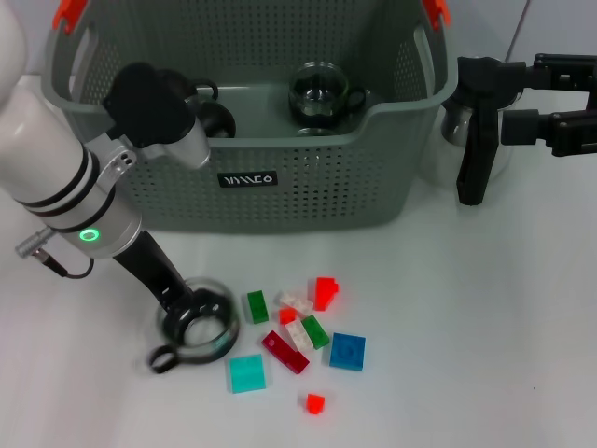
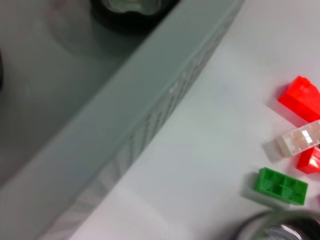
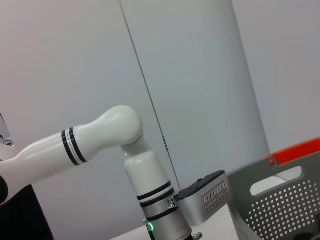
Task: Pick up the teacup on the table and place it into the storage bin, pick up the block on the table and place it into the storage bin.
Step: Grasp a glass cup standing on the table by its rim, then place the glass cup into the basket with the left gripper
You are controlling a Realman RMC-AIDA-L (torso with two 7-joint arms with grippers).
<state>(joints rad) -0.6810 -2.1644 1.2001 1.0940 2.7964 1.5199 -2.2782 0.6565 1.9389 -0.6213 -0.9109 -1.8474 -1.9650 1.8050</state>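
Bin [image 1: 280,201]: 12 o'clock on bench [image 1: 485,355], grey-green, perforated; two glass cups already inside, presumably from previous rounds.

Teacup [image 1: 196,329]: clear glass, 7 o'clock, in front of bin, upright on bench, handle toward 7 o'clock.

Left hand [image 1: 198,313]: down at teacup rim, apparently placed to pinch the wall; fingers are closing on the glass.

Blocks: cluster at 6 o'clock, just right of teacup. Green block [image 1: 256,306] nearest cup; teal block [image 1: 247,373], blue block [image 1: 347,351], red block [image 1: 324,291] around it. None in bin yet.

Right hand [image 1: 472,187]: parked at 2 o'clock beside bin, pointing sideways, clear of the working area; grip state cannot be told.
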